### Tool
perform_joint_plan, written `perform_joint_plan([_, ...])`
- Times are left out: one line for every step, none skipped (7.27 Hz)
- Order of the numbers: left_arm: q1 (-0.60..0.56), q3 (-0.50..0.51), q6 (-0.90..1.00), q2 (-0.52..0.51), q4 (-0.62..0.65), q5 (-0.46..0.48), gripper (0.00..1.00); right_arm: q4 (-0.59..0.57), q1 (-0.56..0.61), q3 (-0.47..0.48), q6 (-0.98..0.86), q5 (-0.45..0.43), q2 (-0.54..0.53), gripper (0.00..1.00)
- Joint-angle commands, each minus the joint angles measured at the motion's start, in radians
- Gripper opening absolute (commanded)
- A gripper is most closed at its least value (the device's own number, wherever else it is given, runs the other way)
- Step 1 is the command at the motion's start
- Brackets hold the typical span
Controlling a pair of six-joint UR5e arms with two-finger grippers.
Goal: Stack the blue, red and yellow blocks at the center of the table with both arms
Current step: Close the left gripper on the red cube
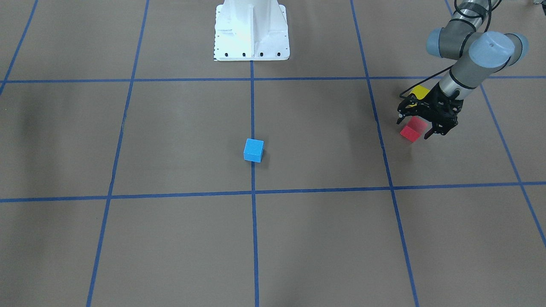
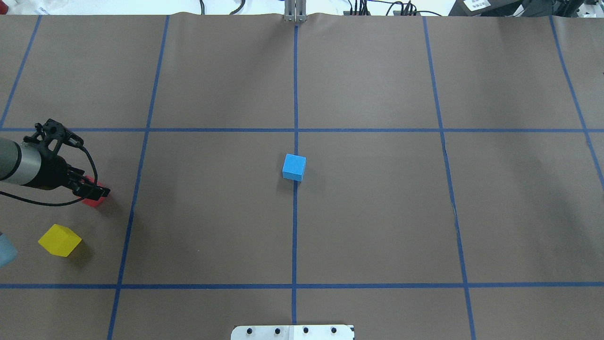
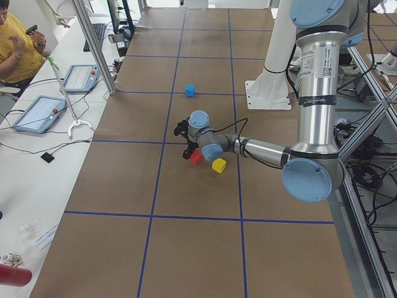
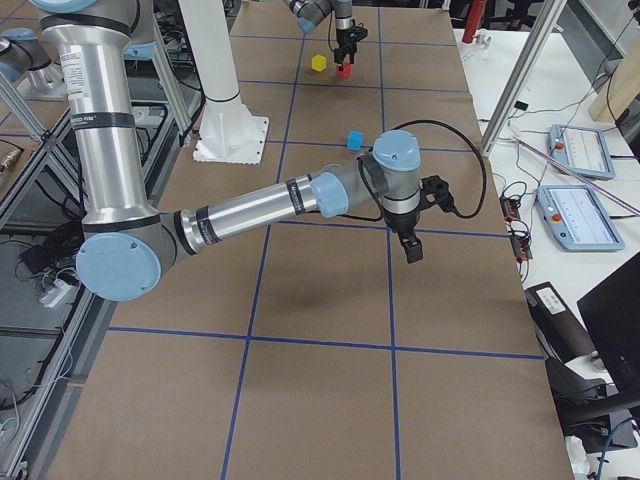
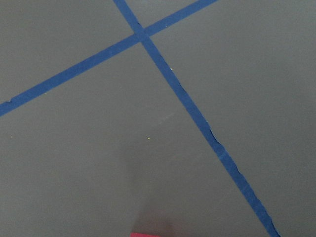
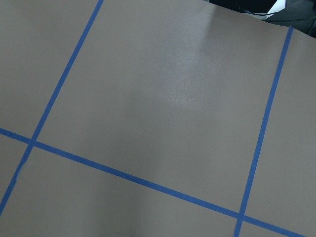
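The blue block (image 1: 254, 150) sits alone at the table's centre, on the middle tape line. The red block (image 1: 410, 133) lies far out on my left side. My left gripper (image 1: 413, 128) is open, one finger on each side of the red block, low over the table. The left wrist view shows only a red sliver (image 5: 143, 234) at its bottom edge. The yellow block (image 2: 59, 240) lies close by, nearer my base. My right gripper (image 4: 412, 250) hangs empty-looking above the table, seen only in the exterior right view, and it is open.
My white base plate (image 1: 251, 30) stands at the table's near edge. Blue tape lines (image 2: 295, 236) divide the brown surface into squares. An operator (image 3: 18, 43) and tablets (image 3: 37, 112) are on a side bench beyond the far edge.
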Motion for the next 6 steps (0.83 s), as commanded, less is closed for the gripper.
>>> perform_joint_plan([0.015, 0.002, 0.004, 0.018, 0.000, 0.000, 0.75, 0.000, 0.000, -0.004, 0.004, -0.001, 0.005, 1.00])
perform_joint_plan([0.015, 0.000, 0.004, 0.016, -0.001, 0.000, 0.16, 0.000, 0.000, -0.004, 0.007, -0.001, 0.006, 1.00])
perform_joint_plan([0.015, -0.016, 0.005, 0.016, -0.003, 0.017, 0.00, 0.000, 0.000, -0.004, 0.007, -0.001, 0.005, 1.00])
perform_joint_plan([0.012, -0.059, 0.004, 0.015, 0.003, 0.040, 0.00, -0.002, 0.000, -0.004, 0.007, -0.001, 0.005, 1.00])
perform_joint_plan([-0.008, -0.088, 0.004, 0.002, 0.047, 0.020, 0.00, 0.000, 0.000, -0.004, 0.011, -0.001, -0.001, 1.00])
perform_joint_plan([-0.029, -0.151, 0.004, -0.072, 0.238, 0.005, 0.00, -0.002, 0.000, -0.004, 0.011, -0.001, -0.011, 1.00])
